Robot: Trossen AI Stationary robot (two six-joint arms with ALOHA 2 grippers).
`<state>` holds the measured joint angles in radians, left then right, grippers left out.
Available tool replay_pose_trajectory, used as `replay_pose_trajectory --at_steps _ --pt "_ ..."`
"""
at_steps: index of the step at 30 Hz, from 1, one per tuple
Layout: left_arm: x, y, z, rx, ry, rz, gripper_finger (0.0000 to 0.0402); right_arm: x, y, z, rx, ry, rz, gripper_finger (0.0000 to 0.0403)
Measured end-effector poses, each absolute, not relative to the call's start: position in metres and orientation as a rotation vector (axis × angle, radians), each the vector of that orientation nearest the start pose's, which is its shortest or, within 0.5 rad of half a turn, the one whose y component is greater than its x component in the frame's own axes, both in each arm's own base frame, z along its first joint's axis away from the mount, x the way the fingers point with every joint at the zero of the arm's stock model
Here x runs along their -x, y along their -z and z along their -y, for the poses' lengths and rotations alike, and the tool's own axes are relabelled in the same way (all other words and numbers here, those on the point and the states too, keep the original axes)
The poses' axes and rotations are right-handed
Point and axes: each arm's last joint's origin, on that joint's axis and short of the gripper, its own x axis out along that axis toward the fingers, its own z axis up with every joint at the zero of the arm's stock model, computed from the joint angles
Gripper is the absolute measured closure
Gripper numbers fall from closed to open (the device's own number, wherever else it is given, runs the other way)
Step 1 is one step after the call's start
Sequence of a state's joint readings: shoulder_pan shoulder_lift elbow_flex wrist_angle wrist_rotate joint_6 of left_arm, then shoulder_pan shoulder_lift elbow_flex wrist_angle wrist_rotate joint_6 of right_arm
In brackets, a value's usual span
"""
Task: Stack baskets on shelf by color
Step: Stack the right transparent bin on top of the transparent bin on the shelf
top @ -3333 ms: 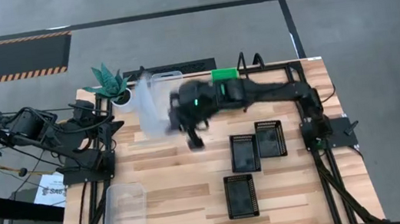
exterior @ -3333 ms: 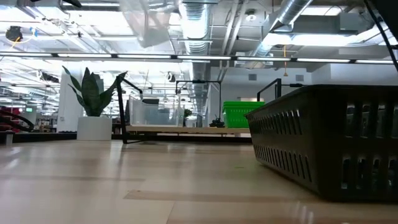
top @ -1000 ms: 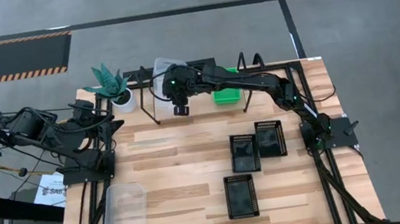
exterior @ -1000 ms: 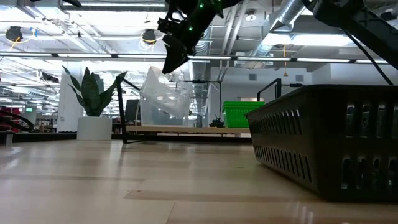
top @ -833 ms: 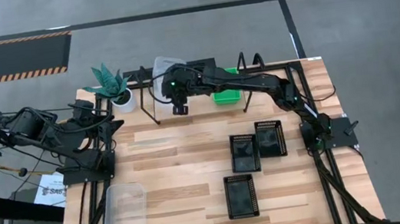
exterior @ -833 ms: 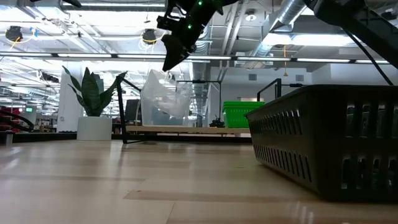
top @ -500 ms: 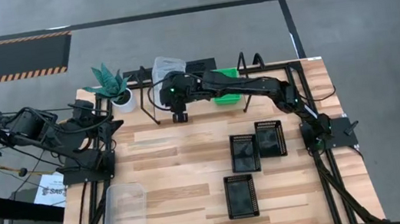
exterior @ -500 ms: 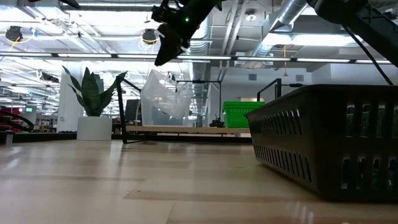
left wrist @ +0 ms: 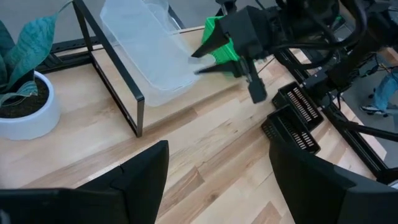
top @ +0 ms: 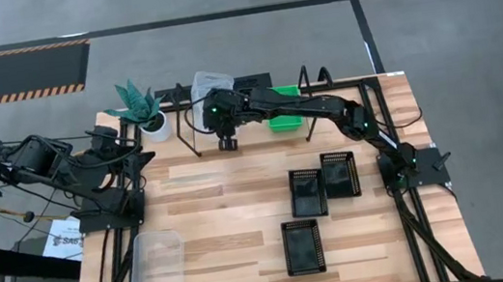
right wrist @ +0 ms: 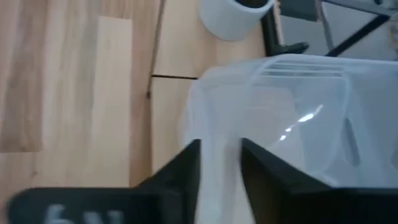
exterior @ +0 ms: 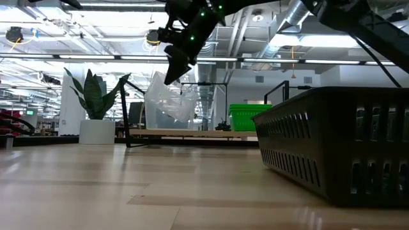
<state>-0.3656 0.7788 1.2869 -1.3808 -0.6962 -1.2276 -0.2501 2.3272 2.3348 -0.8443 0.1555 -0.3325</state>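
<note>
right gripper (top: 226, 144) over shelf (top: 194, 134) at table's 12 o'clock, jaws apart, straddling near rim of clear basket (top: 208, 83), grip unclear | clear basket tilted on shelf, green basket (top: 285, 120) at its 3 o'clock | left gripper (top: 141, 155) parked at 9 o'clock edge, jaws spread, empty

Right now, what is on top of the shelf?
On the shelf sit clear baskets, one tilted, and a green stack. The right arm covers part of the plank, so the counts cannot be told.
</note>
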Motion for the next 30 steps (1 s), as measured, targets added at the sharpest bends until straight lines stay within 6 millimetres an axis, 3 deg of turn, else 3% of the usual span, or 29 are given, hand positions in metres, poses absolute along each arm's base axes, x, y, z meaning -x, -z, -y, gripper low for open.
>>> replay_pose_trajectory --at_steps 3,5,18,30 --pt "-0.077 -0.392 0.009 0.716 -0.697 -0.447 0.0136 -0.493 -0.286 0.132 0.275 0.245 -0.894 0.0357" --pt "-0.077 -0.392 0.009 0.723 -0.699 -0.444 0.0136 -0.493 -0.286 0.132 0.280 0.239 -0.900 0.0387" --pt "-0.077 -0.392 0.010 0.739 -0.701 -0.442 0.0136 -0.493 -0.295 0.122 0.399 0.315 -0.920 0.0398" --pt "-0.077 -0.392 0.010 0.743 -0.700 -0.442 0.0136 -0.487 -0.286 0.120 0.408 0.311 -1.022 0.0389"
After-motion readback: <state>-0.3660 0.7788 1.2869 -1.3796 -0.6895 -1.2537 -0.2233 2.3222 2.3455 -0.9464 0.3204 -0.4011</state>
